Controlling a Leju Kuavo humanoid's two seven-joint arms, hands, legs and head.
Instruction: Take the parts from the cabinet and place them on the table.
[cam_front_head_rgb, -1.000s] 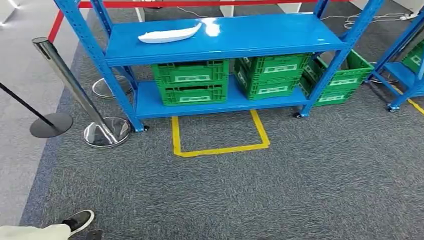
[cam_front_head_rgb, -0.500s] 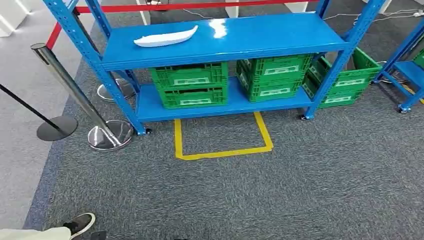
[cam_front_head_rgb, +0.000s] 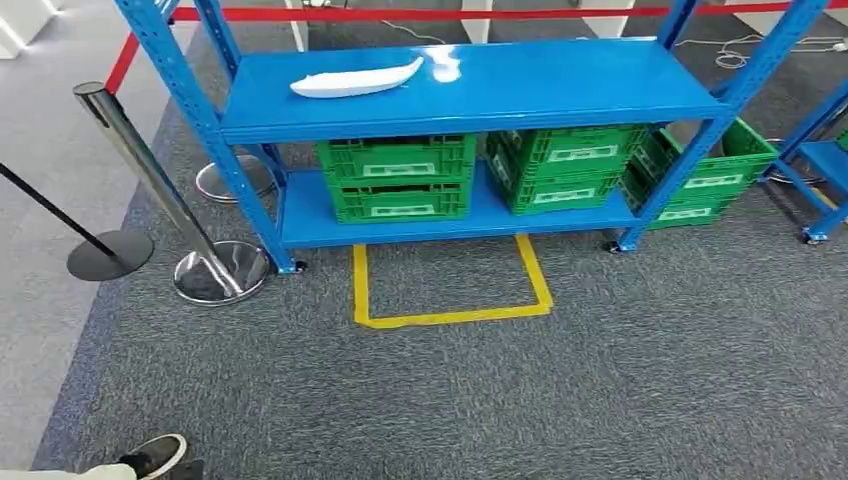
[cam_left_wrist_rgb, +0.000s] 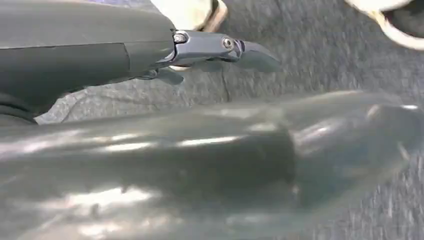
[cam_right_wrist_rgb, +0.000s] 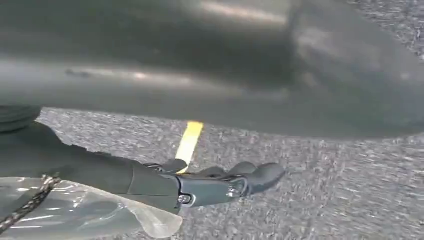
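Hands are noted first. Left hand (cam_left_wrist_rgb: 220, 50) is seen in its wrist view hanging over grey carpet, fingers extended and slightly apart, nothing gripped. Right hand (cam_right_wrist_rgb: 220, 185) is likewise seen over the carpet near a strip of yellow tape (cam_right_wrist_rgb: 189, 140), fingers loosely extended, nothing held. Both are judged empty and relaxed.

Step in hand is judged to be the approach to the cabinet (cam_front_head_rgb: 470, 85). For a good result, the feet should be brought inside the yellow floor square (cam_front_head_rgb: 450, 285) and squared to the shelf, so that the white part (cam_front_head_rgb: 355, 80) falls within reach of either arm. The stanchion (cam_front_head_rgb: 150, 190) on the left should be given room.

Materials: the white part is a long, shallow, boat-shaped shell, smooth and probably thin plastic; it lies flat on the top shelf, toward the left. A grasp across its narrow width is judged safest, since the tapered tips offer little purchase. The shelf is glossy blue painted steel and likely slippery. Green crates (cam_front_head_rgb: 400, 178) of ribbed plastic are stacked on the lower shelf. Carpet is coarse grey pile.
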